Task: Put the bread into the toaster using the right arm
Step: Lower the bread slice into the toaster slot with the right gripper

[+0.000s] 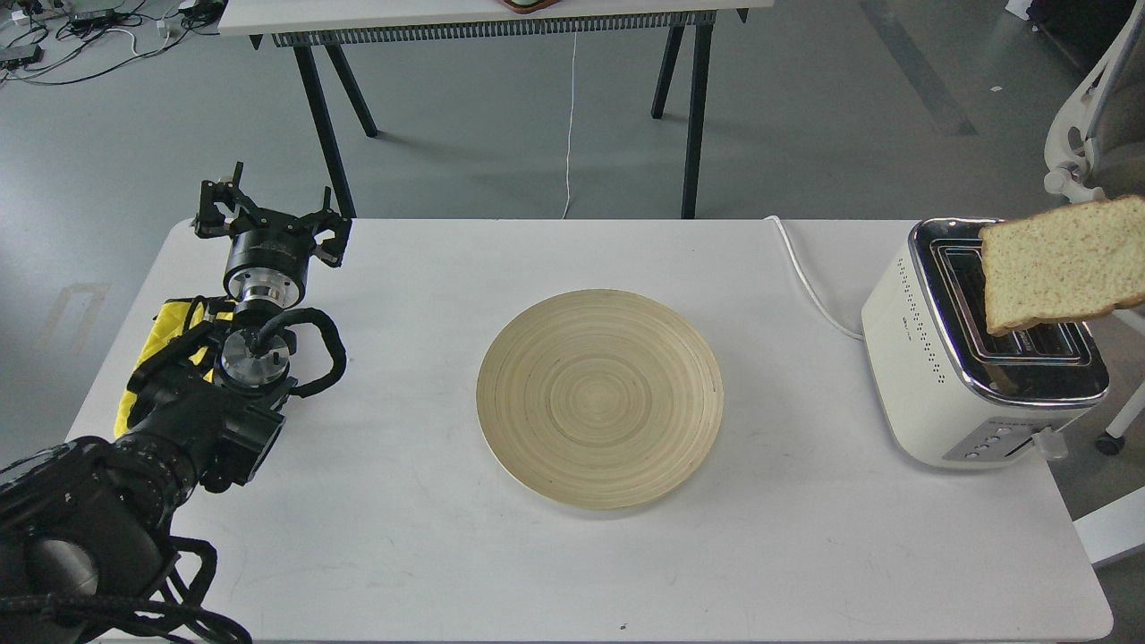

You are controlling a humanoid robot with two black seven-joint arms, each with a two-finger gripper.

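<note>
Evidently light, soft and crushable, the bread (1064,264) hangs tilted above the toaster (979,349), its holding right hand out of view.

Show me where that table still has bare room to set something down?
Bare tabletop runs along the near edge, and between the wooden plate and toaster. The left side is crowded by the arm with its gripper and a yellow cloth.

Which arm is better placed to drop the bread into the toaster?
Right. The bread hangs tilted over the toaster slots at the right edge, its holder out of view. The left end effector sits open, far across the table beyond the plate.
</note>
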